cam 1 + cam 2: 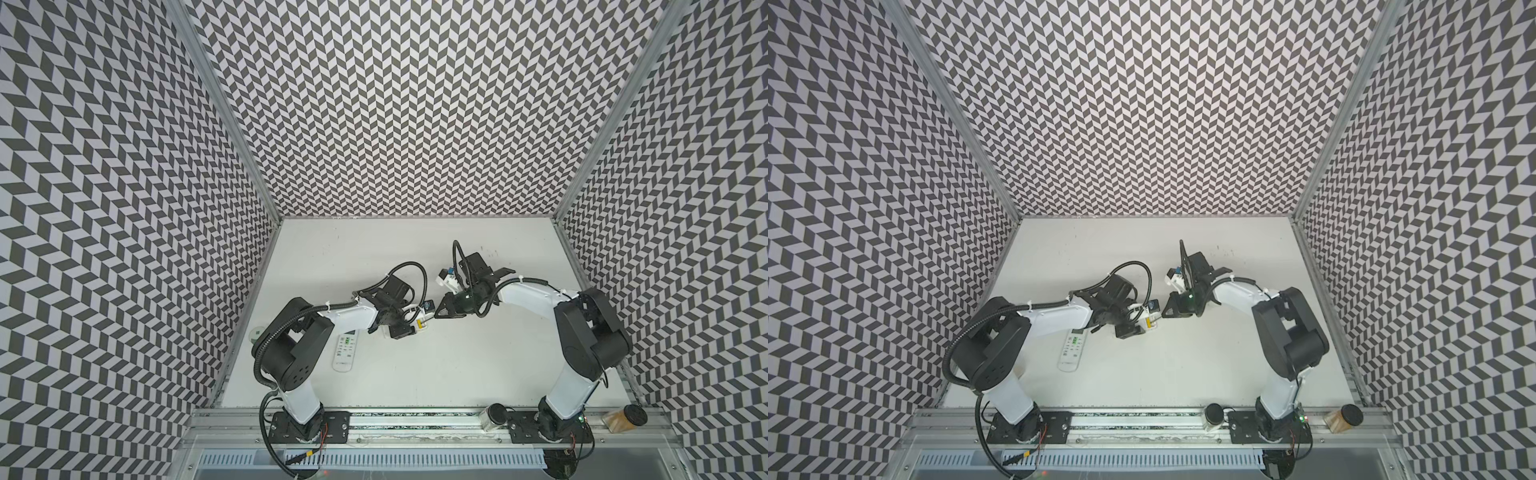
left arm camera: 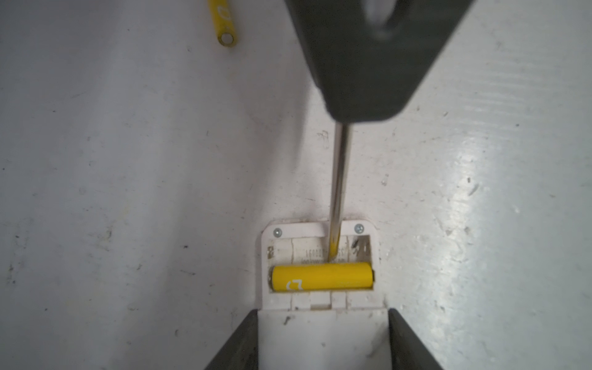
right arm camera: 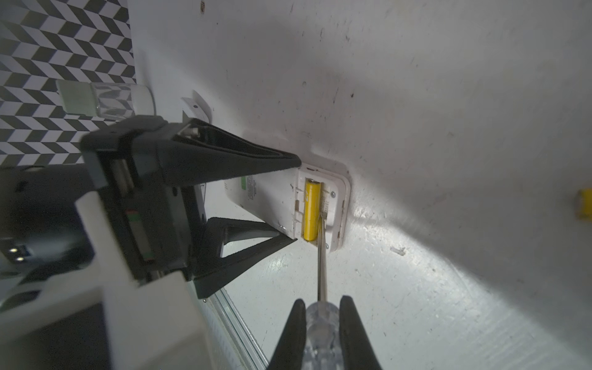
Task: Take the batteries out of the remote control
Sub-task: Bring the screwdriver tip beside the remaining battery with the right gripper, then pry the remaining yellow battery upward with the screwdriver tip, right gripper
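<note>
I count two yellow batteries and two remotes. At the bottom centre of the right wrist view, my right fingers (image 3: 298,320) pinch the screwdriver (image 3: 320,330) by its clear handle. Its tip sits in the open compartment (image 2: 307,250) beside the seated battery (image 2: 322,277), the only one inside. My left fingers (image 2: 243,346), half spread, clamp the remote control (image 2: 320,336) just short of that battery. The loose battery (image 2: 224,22) lies on the table (image 2: 128,160), upper left of the left wrist view. The second remote (image 1: 345,353) lies face up.

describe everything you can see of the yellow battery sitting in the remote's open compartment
The yellow battery is a glossy, bright yellow cylinder with a white mark and a metal cap at one end. It lies flat in one slot of the open compartment of the remote; the neighbouring slot is empty. The tip of the screwdriver sits right at its side, seemingly touching.
</note>
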### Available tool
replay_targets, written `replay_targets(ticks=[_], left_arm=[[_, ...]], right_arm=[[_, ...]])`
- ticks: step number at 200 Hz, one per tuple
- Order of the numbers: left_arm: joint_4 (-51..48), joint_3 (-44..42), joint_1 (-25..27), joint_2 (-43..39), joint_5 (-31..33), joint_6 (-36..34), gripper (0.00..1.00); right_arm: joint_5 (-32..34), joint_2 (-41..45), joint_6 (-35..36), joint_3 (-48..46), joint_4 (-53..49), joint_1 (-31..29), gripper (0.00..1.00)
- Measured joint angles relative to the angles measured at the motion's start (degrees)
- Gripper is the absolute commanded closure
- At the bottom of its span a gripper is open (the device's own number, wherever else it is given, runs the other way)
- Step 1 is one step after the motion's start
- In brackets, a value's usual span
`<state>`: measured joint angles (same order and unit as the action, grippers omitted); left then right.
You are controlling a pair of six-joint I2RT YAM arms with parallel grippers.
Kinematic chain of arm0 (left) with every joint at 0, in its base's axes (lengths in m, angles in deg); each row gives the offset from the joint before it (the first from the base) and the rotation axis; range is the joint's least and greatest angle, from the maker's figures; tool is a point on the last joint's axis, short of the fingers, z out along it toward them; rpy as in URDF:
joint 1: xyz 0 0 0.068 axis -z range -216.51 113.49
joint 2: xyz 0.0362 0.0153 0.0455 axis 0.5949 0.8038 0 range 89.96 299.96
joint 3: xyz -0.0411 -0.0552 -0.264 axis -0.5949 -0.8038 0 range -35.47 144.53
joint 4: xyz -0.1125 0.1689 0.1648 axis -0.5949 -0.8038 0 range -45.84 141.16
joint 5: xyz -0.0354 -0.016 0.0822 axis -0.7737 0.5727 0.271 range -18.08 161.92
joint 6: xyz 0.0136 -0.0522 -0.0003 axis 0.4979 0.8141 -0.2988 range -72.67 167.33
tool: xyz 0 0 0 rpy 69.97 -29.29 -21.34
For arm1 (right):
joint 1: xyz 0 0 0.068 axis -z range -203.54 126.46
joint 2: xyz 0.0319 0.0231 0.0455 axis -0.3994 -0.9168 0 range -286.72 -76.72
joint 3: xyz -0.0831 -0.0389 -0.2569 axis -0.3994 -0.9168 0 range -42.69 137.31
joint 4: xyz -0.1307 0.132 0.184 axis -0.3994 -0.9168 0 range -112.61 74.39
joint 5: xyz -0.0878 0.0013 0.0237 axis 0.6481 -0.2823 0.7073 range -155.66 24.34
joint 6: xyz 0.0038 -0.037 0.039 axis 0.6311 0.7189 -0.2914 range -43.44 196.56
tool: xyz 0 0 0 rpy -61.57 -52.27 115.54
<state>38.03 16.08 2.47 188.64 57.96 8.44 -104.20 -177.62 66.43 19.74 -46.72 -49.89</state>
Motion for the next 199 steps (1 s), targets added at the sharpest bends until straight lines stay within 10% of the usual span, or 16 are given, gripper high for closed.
replay_targets(ticks=[126,199], left_arm=[[-0.2,0.0,0.4,-0.2,1.3,-0.3,0.52],[0.8,0.0,1.9,-0.2,2.1,-0.6,0.24]], right_arm=[[-9.1,-3.6,-1.3,-0.8,2.9,2.6,1.0],[-10.6,-3.8,-1.9,-2.4,6.1,3.0,1.0]])
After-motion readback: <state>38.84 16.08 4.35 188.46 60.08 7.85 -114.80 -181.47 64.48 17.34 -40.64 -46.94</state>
